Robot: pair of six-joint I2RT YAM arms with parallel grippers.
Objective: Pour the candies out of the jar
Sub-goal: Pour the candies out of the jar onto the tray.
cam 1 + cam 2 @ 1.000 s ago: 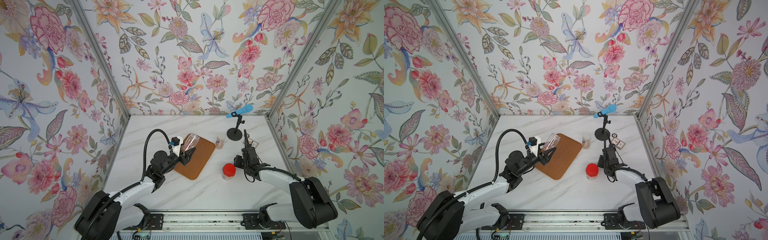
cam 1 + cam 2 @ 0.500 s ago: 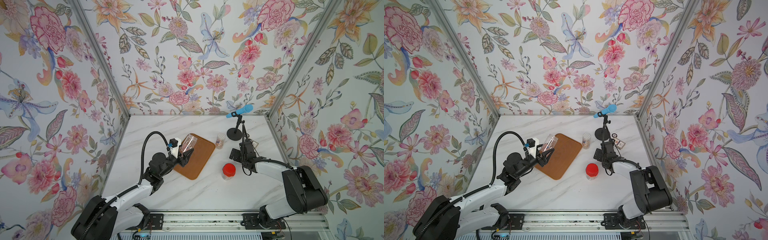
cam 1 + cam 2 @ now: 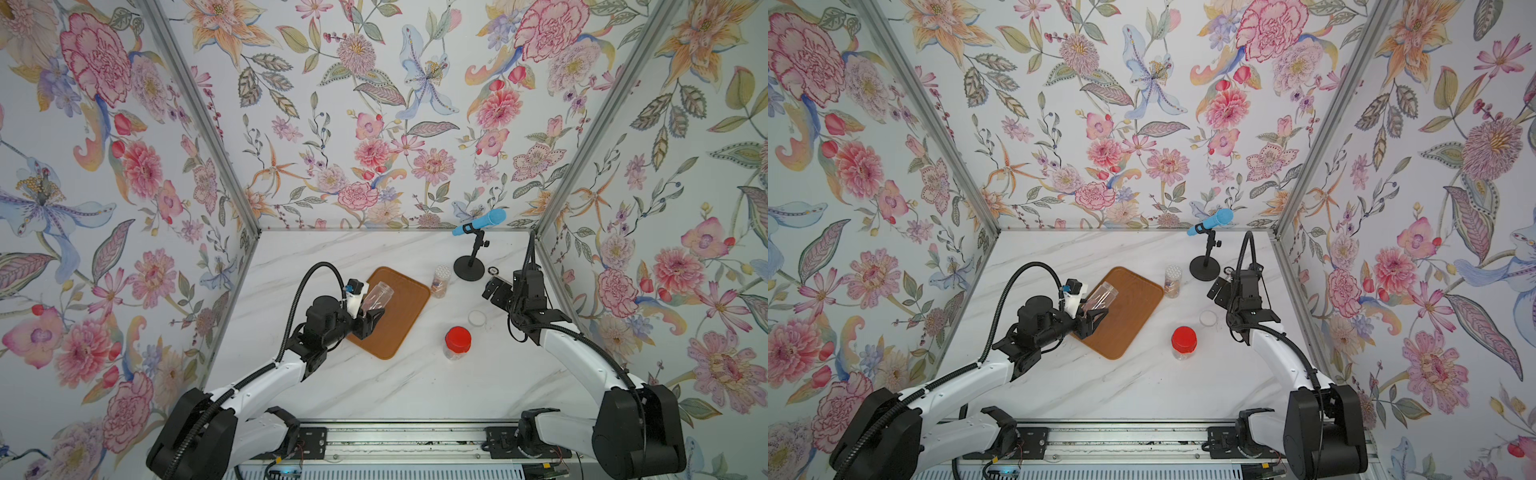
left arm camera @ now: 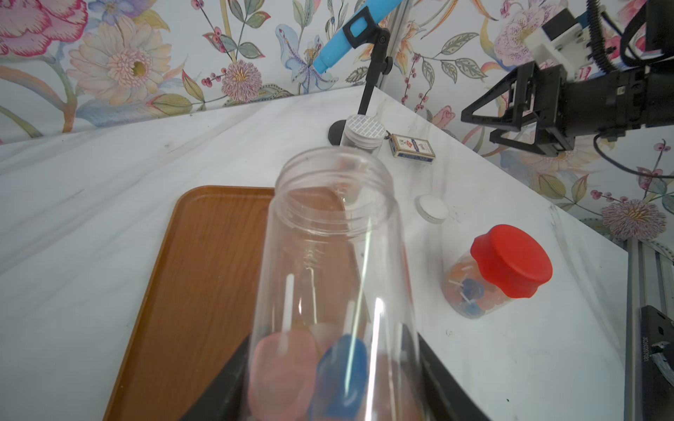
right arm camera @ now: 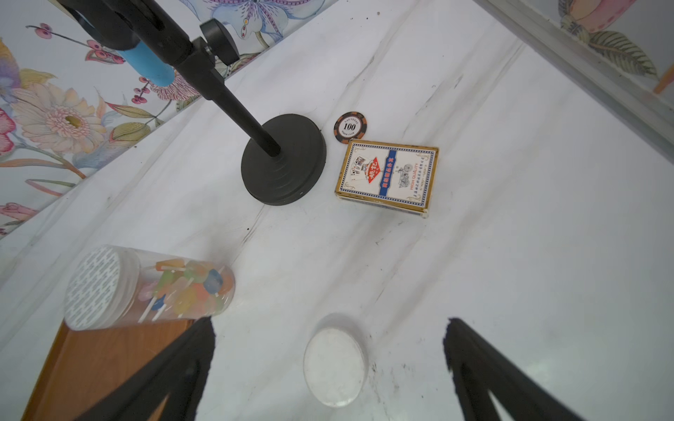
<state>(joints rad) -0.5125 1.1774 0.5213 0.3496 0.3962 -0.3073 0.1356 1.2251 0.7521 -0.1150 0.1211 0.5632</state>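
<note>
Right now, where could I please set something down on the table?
Bare marble: the near strip between tray, red-lidded jar and front rail; also behind the tray. Crowded: the far right corner, around microphone stand, sealed jar, card box and white lid.

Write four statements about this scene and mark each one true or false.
1. The left gripper holds an uncapped jar. True.
2. Candies lie on the tray. False: the tray is bare, and the candies are inside the held jar.
3. The right gripper is shut on the white lid. False: it is open, and the white lid lies on the table.
4. The red-lidded jar stands off the tray. True.
</note>
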